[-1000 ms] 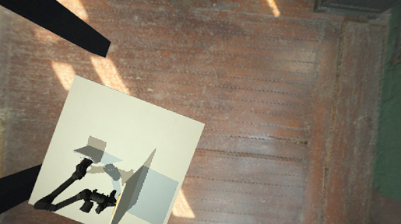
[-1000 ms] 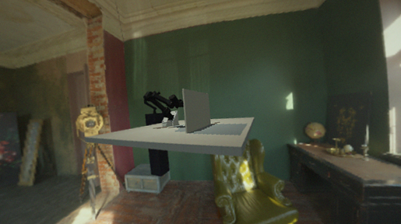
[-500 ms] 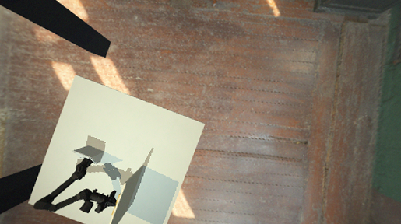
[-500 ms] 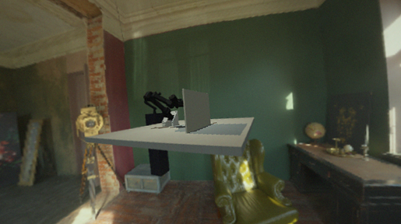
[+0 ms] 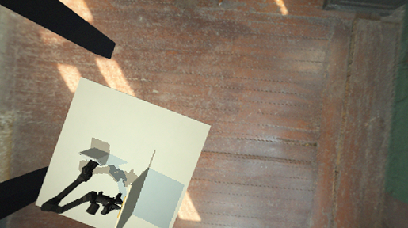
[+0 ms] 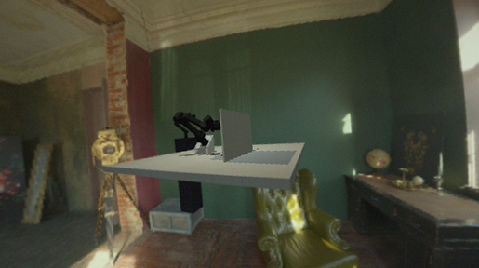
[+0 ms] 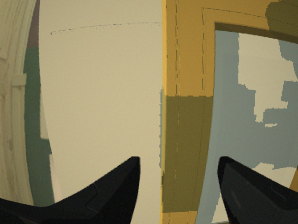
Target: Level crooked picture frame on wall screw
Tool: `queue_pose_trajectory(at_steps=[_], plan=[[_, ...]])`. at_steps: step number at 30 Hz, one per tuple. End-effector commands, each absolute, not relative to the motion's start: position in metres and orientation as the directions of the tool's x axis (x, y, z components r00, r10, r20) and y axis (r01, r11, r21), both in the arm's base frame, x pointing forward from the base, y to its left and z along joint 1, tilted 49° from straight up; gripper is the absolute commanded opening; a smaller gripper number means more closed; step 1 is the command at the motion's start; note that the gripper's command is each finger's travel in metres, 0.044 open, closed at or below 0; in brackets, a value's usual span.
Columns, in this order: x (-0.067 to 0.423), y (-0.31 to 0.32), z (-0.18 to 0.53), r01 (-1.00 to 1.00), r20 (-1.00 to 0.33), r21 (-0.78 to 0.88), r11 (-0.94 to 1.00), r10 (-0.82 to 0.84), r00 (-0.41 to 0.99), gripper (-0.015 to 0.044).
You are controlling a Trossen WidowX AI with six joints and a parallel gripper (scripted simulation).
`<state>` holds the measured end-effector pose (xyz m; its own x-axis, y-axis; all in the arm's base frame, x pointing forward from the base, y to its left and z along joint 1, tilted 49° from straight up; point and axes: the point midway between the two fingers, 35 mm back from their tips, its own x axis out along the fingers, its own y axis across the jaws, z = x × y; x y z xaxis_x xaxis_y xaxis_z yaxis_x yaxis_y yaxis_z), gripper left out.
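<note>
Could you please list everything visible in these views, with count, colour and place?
Picture frame: one, yellow-gold, on the cream wall panel, its side rail between the gripper's fingers.
Wall panel: one, cream front, grey back, upright on the table.
Table: one, cream.
Armchair: one, olive-green, on the floor below the table edge.
Sideboard: one, dark, by the window.
Globe: one, pale, on the sideboard.
Tripod lamp: one, brass, by the brick pillar.
Arm: one, black, on the table.
Gripper: one, black, open, fingers either side of the frame rail.
</note>
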<state>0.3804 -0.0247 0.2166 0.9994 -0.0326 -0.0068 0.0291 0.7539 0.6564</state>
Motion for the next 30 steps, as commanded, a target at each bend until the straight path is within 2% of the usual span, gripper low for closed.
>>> queue_pose_trajectory(at_steps=[1,4,16,22,30], plan=[[0.38,-0.025,0.217,0.029,-0.007,0.659,0.751,-0.033,0.999,0.026],[0.375,-0.025,0.218,0.029,-0.007,0.665,0.746,-0.033,0.999,0.026],[0.285,-0.025,0.216,0.024,-0.006,0.771,0.637,-0.031,1.0,0.026],[0.284,-0.025,0.222,0.02,0.002,0.768,0.641,-0.034,0.999,0.026],[0.237,-0.012,0.246,0.022,-0.005,0.83,0.558,-0.032,0.999,0.026]])
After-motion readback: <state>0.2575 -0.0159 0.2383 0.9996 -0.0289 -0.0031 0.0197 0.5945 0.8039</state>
